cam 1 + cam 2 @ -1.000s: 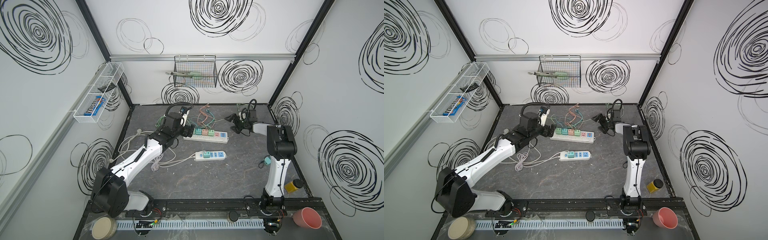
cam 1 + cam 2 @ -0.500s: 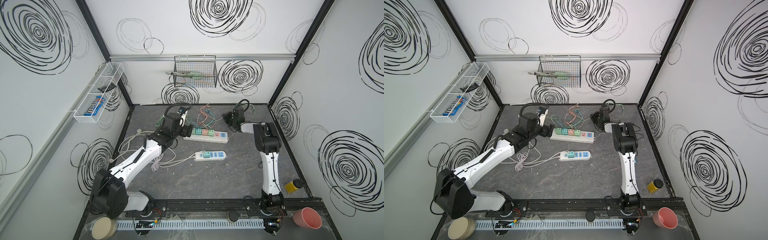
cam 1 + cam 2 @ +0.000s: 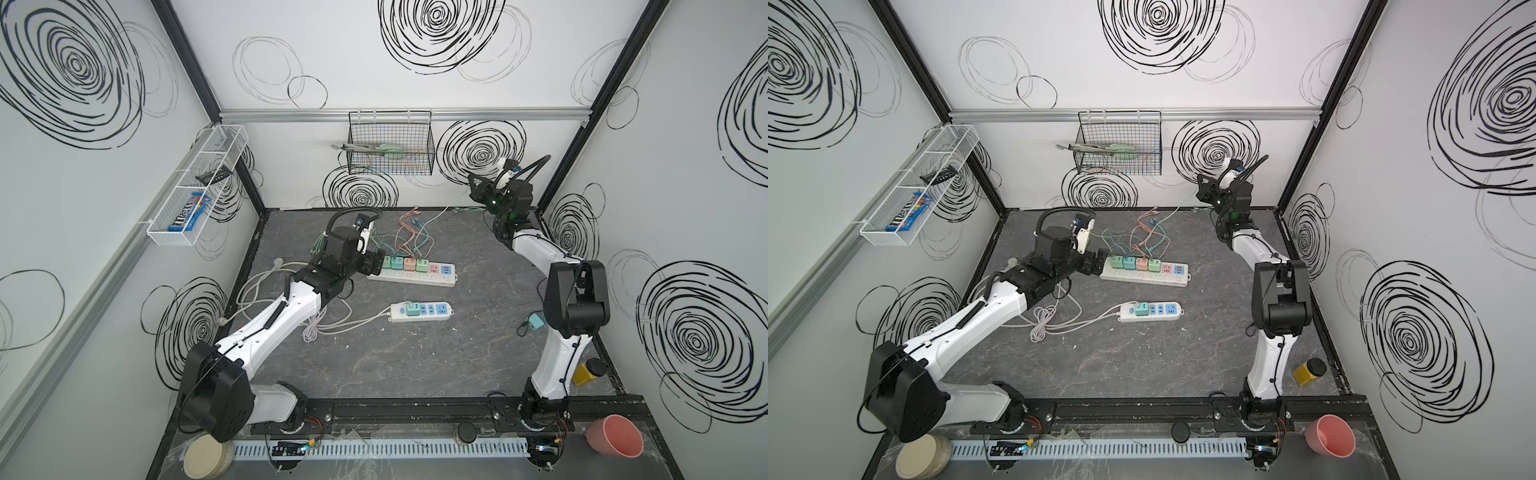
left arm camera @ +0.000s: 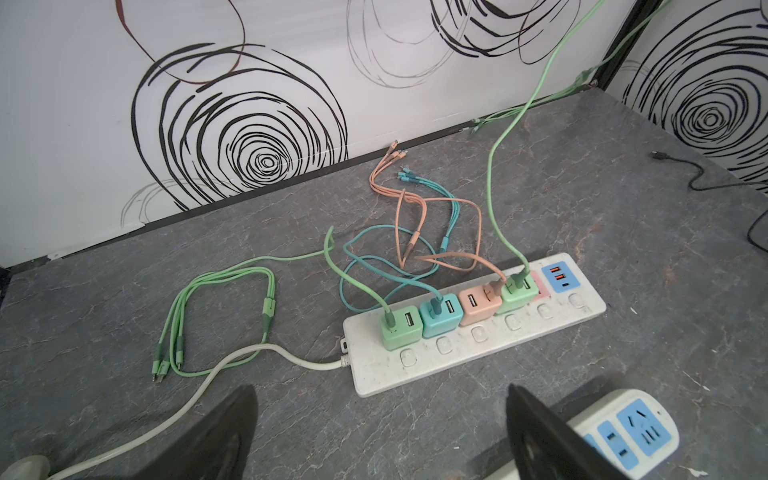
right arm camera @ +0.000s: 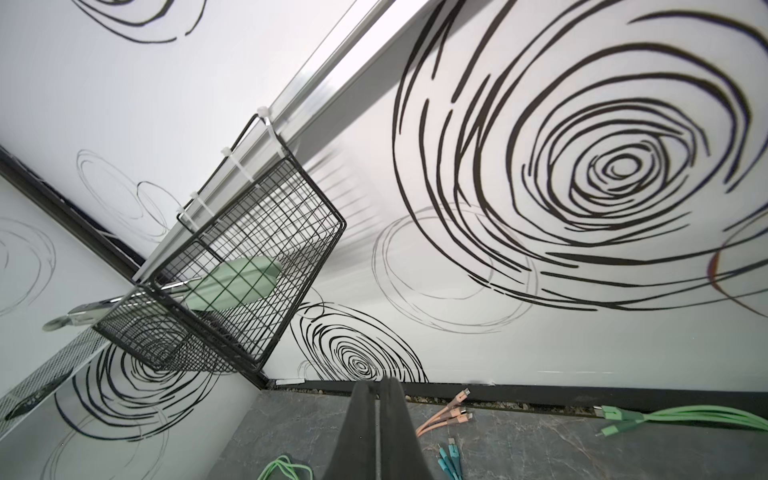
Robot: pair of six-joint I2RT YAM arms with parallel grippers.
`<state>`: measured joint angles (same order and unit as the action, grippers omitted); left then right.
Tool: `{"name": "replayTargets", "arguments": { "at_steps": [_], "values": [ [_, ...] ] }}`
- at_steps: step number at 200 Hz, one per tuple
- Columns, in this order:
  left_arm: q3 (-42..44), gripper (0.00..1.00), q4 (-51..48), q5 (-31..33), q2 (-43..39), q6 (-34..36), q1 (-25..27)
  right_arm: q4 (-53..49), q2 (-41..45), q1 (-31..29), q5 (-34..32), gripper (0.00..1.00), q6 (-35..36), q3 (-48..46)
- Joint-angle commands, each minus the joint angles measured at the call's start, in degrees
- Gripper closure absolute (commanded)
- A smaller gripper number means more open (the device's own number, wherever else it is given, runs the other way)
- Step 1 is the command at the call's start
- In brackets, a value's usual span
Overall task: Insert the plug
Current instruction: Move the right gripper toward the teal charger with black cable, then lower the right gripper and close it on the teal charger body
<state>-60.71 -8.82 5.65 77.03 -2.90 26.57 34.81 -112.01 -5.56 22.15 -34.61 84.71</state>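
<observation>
Compared with a second ago the right arm has swung way up. Back then its gripper sat low and spread over the grey stone-look tabletop (image 3: 415, 365) near the back right corner. Now the right gripper (image 3: 475, 185) hangs high in the upper right of both top views, in front of the back wall and right of the black wire basket (image 3: 390, 143). Its jaws are pressed together on a thin green cable that rises from the long white power strip. The forearm climbs steeply from the elbow. The left arm hasn't budged: it's stretched out low, with the left gripper (image 4: 378, 392) spread apart and empty at the left end of the long white power strip (image 4: 478, 353). The small teal square plug (image 3: 536, 321) lies on the table toward the right of the frame, beside the right arm's upright link. It's well apart from both grippers and from the short white power strip with blue sockets (image 3: 422, 311).
</observation>
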Motion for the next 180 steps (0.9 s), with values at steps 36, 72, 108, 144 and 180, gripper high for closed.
{"name": "replayTargets", "arguments": {
  "at_steps": [36, 72, 108, 144, 180],
  "values": [
    [1.0, 0.04, 4.5, 3.3, -1.0, -2.7, -0.8, -14.5, -16.2, -7.1, 7.8, 0.99, 8.1, 18.0],
    [-0.6, 0.04, 2.3, 5.2, -1.6, -3.6, -2.2, -23.5, -23.2, -10.7, 6.2, 0.77, 8.6, 29.2],
    [0.2, 0.04, 1.0, 6.5, -2.8, -4.6, -2.2, -32.5, -13.7, -6.7, 4.2, 0.29, 14.4, 22.0],
    [-1.0, 0.04, 0.7, 7.6, -2.2, -6.1, -1.3, -39.9, 4.4, 3.3, 2.3, 0.03, 19.6, 0.7],
    [-2.5, 0.04, 1.4, 12.1, -1.8, -5.6, 2.3, -55.4, 20.2, 15.1, -9.0, 0.03, 13.2, -16.8]
  ]
}}
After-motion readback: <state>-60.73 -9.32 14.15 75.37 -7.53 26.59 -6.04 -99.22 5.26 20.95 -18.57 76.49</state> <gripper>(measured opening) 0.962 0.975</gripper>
